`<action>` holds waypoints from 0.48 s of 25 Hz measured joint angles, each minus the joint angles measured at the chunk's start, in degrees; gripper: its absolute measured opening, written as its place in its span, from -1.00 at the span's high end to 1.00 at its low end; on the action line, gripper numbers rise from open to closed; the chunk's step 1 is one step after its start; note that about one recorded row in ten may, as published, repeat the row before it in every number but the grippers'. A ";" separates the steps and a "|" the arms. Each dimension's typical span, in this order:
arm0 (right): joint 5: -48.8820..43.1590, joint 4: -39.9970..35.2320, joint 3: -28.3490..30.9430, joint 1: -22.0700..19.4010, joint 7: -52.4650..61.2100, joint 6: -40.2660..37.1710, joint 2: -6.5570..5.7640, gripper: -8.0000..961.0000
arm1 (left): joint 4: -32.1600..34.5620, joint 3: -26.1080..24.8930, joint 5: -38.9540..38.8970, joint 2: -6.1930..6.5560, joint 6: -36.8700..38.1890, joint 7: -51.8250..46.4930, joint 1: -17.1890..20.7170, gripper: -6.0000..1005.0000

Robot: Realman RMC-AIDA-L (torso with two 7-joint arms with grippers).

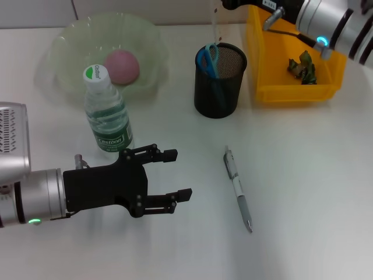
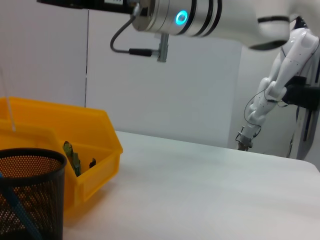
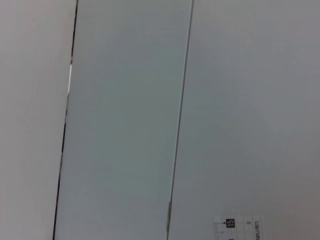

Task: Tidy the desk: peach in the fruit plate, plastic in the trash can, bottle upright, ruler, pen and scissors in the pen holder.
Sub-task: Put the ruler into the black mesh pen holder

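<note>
A pink peach (image 1: 122,65) lies in the pale green fruit plate (image 1: 64,41). The water bottle (image 1: 105,111) stands upright in front of the plate. The black mesh pen holder (image 1: 220,87) holds blue scissors (image 1: 207,58), and a clear ruler (image 1: 214,26) hangs above it. The ruler's end also shows in the right wrist view (image 3: 235,226). My right gripper (image 1: 233,4) is at the top edge of the head view, holding the ruler. A pen (image 1: 238,189) lies on the table. My left gripper (image 1: 182,174) is open and empty, left of the pen and in front of the bottle.
The yellow trash bin (image 1: 291,90) stands right of the pen holder with crumpled green plastic (image 1: 303,66) inside. The left wrist view shows the pen holder (image 2: 30,195), the bin (image 2: 95,150) and the right arm (image 2: 190,17) overhead.
</note>
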 joint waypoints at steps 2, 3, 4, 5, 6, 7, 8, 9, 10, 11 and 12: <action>5.00 4.37 0.22 0.82 -5.34 -2.13 -0.06 0.08 | 0.15 0.01 0.02 0.00 0.09 -0.10 0.08 -0.60; 6.57 6.02 0.31 1.15 -6.88 -2.93 -0.09 0.08 | 0.15 0.01 0.02 0.00 0.09 -0.12 0.09 -0.60; 7.89 7.84 0.44 1.60 -8.31 -3.76 -0.10 0.08 | 0.15 0.01 0.02 0.00 0.09 -0.12 0.09 -0.60; 9.03 9.63 0.55 2.06 -9.52 -4.50 -0.10 0.07 | 0.15 0.05 0.03 0.00 0.10 -0.13 0.09 -0.60; 9.85 11.06 0.58 2.39 -10.44 -5.00 -0.11 0.07 | 0.20 0.10 0.04 0.00 0.10 -0.15 0.10 -0.60; 10.79 12.68 0.61 2.81 -11.50 -5.45 -0.11 0.07 | 0.20 0.10 0.04 0.00 0.10 -0.15 0.10 -0.60; 11.61 14.06 0.63 3.20 -12.39 -5.80 -0.10 0.06 | 0.23 0.16 0.04 0.00 0.10 -0.15 0.10 -0.60; 12.51 15.78 0.63 3.81 -13.43 -6.09 -0.06 0.06 | 0.23 0.24 0.05 0.00 0.10 -0.16 0.10 -0.60; 13.49 17.66 0.64 4.55 -14.52 -6.44 -0.02 0.06 | 0.23 0.24 0.05 0.00 0.10 -0.16 0.10 -0.60; 14.11 19.53 0.64 5.27 -15.28 -6.75 0.00 0.05 | 0.23 0.26 0.05 0.00 0.10 -0.16 0.09 -0.60; 14.64 22.78 0.67 6.82 -15.86 -7.30 0.04 0.05 | 0.23 0.26 0.05 0.00 0.10 -0.16 0.09 -0.60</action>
